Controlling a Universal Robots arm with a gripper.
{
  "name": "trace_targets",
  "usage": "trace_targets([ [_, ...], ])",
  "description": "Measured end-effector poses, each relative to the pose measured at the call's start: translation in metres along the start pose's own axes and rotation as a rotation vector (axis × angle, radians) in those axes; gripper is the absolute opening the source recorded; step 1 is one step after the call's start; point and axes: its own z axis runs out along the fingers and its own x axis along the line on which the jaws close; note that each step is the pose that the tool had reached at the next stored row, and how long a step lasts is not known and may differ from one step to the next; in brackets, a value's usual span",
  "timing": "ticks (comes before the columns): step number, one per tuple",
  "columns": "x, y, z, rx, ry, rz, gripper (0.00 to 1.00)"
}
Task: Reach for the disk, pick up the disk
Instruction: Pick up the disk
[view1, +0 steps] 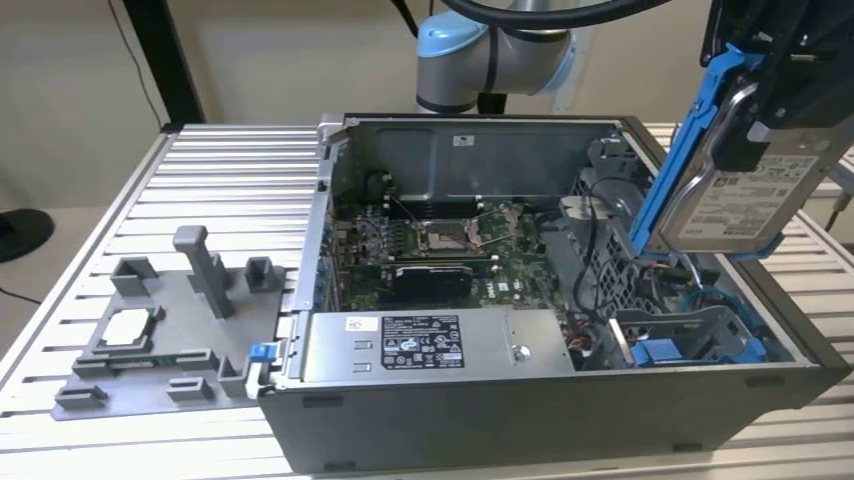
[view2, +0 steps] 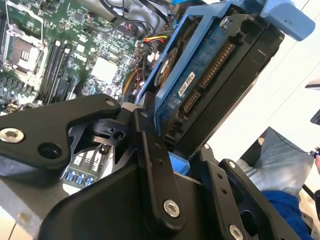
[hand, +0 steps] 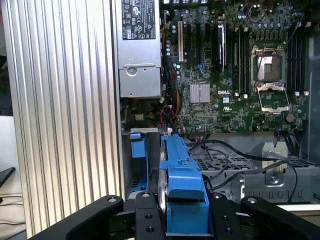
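Note:
The disk (view1: 747, 195), silver-grey with a white label and a bright blue frame, hangs tilted on edge in the air. It is above the open computer case's drive bay (view1: 687, 345), at the exterior view's right. My gripper (view1: 774, 95) is shut on its upper end. In the second wrist view the disk's blue circuit-board side (view2: 200, 75) runs up from between the black fingers (view2: 152, 150). In the first wrist view the blue frame's edge (hand: 182, 185) sits clamped in my gripper (hand: 182, 220), above the case.
The open case (view1: 534, 410) holds a boxy silver power supply (view1: 427, 345), a green motherboard (view1: 441, 240), loose cables and a blue-lined bay. A grey plastic fixture (view1: 160, 320) lies on the slatted metal table (view1: 227, 170). The arm's base (view1: 487, 50) stands behind the case.

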Motion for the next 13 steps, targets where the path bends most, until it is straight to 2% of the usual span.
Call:
trace_targets([
  [13,0.0016,-0.0004,0.0012,-0.0008,0.0001,0.000,0.00],
])
